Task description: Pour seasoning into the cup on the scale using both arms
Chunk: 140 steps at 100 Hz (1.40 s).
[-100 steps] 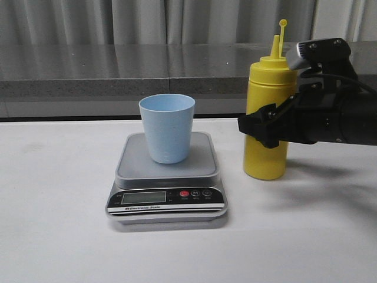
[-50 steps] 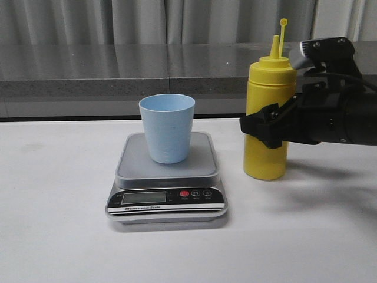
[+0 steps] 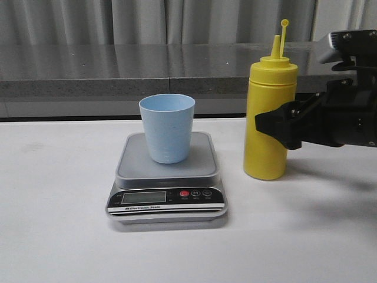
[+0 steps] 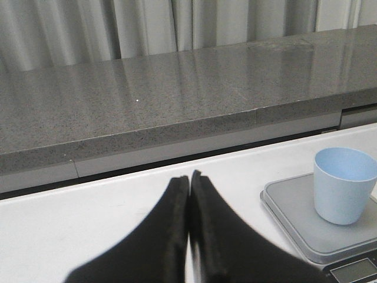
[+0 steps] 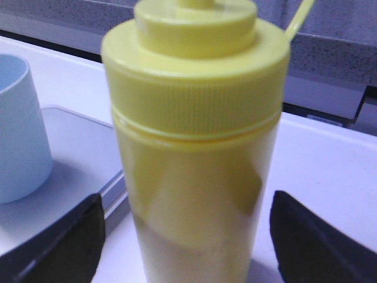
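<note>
The yellow seasoning bottle [image 3: 266, 100] stands upright on the white table, right of the scale, its small cap standing up on a tether beside the nozzle. The pale blue cup [image 3: 166, 128] stands on the silver-grey scale [image 3: 203, 168]. My right gripper [image 3: 274, 126] is open. Its fingers reach in from the right and straddle the bottle [image 5: 194, 147] at mid-height, with a gap on each side [image 5: 187, 236]. My left gripper [image 4: 189, 178] is shut and empty, high over the table to the left of the scale [image 4: 288, 218] and cup [image 4: 343, 184]. It does not show in the front view.
A grey stone ledge [image 3: 118, 73] runs along the back of the table, with curtains behind it. The scale's black front panel [image 3: 166, 198] with LCD and red button faces the table's front edge.
My right gripper has drawn back to the right, so its fingertips reach less far past the bottle. The bottle, cup and scale have stayed in place.
</note>
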{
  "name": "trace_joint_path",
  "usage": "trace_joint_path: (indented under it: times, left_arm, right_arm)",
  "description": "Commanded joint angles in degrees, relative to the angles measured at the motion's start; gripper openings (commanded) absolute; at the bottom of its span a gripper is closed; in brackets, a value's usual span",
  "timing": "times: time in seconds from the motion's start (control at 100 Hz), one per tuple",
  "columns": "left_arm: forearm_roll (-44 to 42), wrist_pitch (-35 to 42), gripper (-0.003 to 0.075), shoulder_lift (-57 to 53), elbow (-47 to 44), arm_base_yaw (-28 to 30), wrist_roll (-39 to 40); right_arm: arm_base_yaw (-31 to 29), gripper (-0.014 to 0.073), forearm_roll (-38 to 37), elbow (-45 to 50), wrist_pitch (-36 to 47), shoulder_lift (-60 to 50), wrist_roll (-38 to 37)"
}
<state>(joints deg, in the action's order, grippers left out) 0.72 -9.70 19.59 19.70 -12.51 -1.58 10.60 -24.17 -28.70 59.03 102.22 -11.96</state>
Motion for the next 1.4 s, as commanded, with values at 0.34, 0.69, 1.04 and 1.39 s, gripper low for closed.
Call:
trace_joint_path:
  times: [0.34, 0.69, 1.04, 1.39]
  left_arm:
    - [0.07, 4.88, -0.0018, 0.31, 1.36, 0.17, 0.25]
    - [0.07, 4.88, -0.0018, 0.31, 1.36, 0.17, 0.25]
    - [0.07, 4.88, -0.0018, 0.31, 1.36, 0.17, 0.25]
    - [0.07, 4.88, -0.0018, 0.31, 1.36, 0.17, 0.25]
  right_arm:
    - [-0.33, 0.0576, 4.34, 7.74, 5.0, -10.53, 0.5]
    - [-0.33, 0.0571, 10.72, 10.15, -13.47, -29.71, 0.5]
    - [-0.33, 0.0526, 13.17, 10.15, -37.55, -55.28, 0.5]
    - [-0.33, 0.0165, 13.17, 10.15, -57.66, -75.43, 0.5]
